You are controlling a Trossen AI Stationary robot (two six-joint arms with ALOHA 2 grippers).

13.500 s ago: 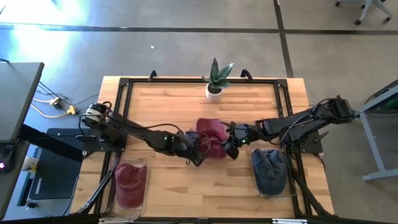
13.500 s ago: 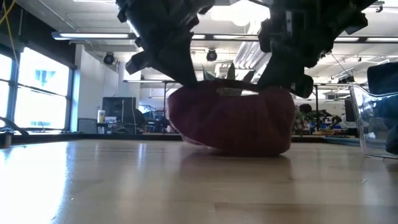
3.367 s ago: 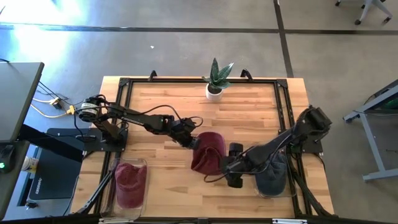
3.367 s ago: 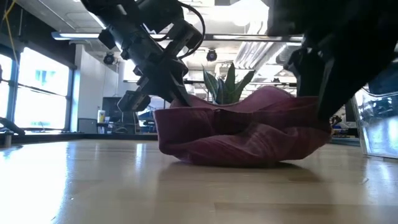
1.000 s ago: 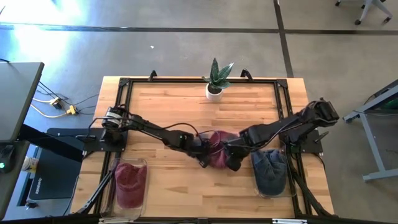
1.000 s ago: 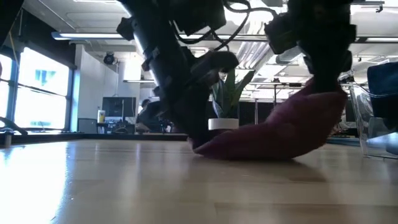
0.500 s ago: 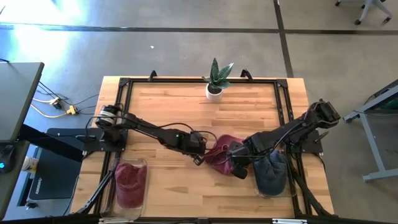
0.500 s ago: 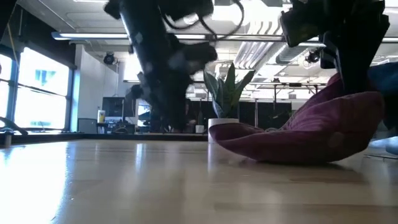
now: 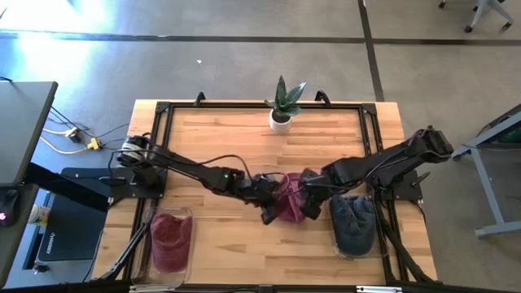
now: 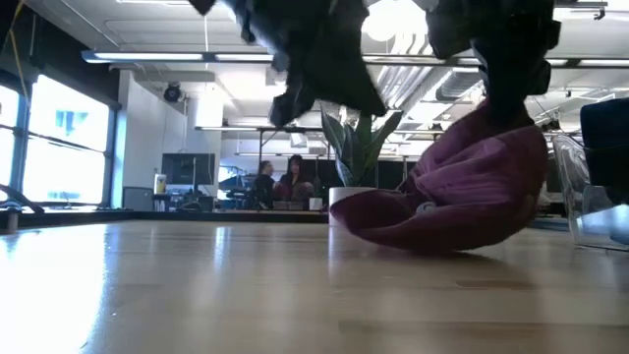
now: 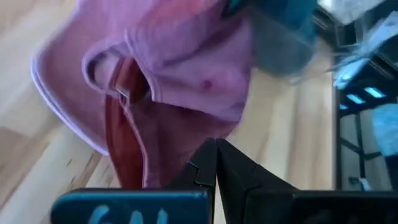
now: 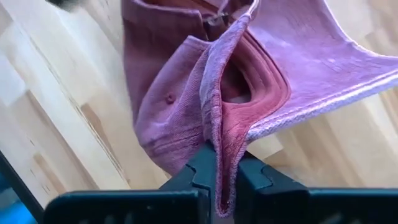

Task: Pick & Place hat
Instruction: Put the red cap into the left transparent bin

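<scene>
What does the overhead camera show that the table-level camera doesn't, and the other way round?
Only the overhead view shows the clear bin holding a maroon hat and the bin holding a blue hat. Only the table-level view shows people standing far back in the room. Both show the maroon hat, pinched by the right hand with the left hand shut beside it, and the potted plant.

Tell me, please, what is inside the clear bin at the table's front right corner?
A dark blue cap fills the clear bin. Whether anything lies beneath the cap cannot be seen, since the cap covers the bin's floor.
</scene>
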